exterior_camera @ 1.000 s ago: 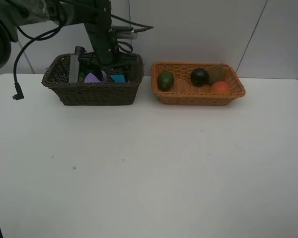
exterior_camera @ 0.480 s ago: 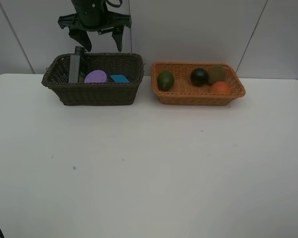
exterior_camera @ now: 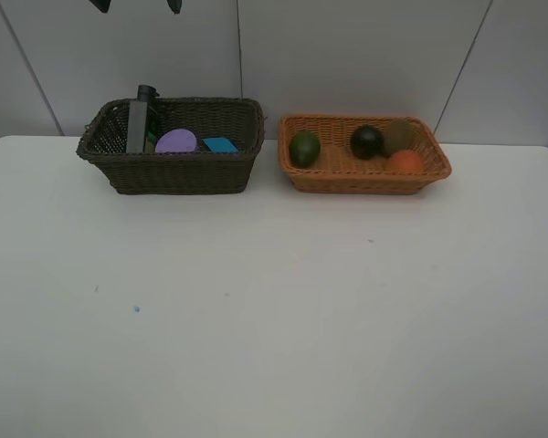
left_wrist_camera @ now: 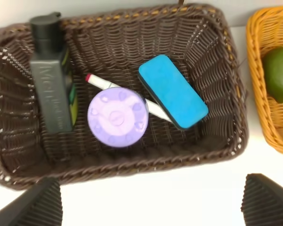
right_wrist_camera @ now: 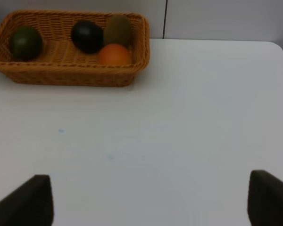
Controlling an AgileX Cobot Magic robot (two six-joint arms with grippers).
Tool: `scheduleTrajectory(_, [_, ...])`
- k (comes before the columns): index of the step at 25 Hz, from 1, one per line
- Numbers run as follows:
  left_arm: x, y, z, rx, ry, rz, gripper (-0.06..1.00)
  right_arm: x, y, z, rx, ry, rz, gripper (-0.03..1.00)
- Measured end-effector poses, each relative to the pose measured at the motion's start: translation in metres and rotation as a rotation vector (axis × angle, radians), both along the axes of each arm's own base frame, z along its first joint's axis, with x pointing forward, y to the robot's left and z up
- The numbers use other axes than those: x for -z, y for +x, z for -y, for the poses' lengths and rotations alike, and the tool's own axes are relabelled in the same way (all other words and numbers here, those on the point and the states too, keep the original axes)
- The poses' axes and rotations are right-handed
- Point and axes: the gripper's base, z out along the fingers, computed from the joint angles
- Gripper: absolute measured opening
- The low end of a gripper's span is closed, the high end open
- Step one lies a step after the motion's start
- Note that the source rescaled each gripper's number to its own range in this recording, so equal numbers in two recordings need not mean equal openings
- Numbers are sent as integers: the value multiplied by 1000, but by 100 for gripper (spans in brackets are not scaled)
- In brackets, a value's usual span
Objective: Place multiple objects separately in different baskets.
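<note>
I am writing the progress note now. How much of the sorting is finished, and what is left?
Sorting looks finished. The dark basket holds the bottle, purple-lidded tub, blue eraser and marker. The orange basket holds the green fruit, mangosteen, kiwi and peach. Both grippers are open and empty. Nothing is left on the table.

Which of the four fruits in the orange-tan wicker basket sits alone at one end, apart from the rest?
The green oval fruit. The dark mangosteen, brown kiwi and orange-red peach cluster at the opposite end.
</note>
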Motion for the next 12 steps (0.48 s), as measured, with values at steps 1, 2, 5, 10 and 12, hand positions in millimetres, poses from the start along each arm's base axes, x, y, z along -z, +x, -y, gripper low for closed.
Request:
scheduleTrajectory(1, [-4,-8,-4,0,5,2,100,0,0,0,0,0,0,100])
scheduleTrajectory(2, [-10,-18,-9,0,9,9,100,0,0,0,0,0,0,100])
scheduleTrajectory(5, [-20,-50,-24,-4,28,14,100,0,0,0,0,0,0,100])
scheduleTrajectory(10, [-25,-115,-55,-7,57,35,100,0,0,0,0,0,0,100])
scheduleTrajectory(12, [-24,-141,-68,-17,56,58,100,0,0,0,0,0,0,100])
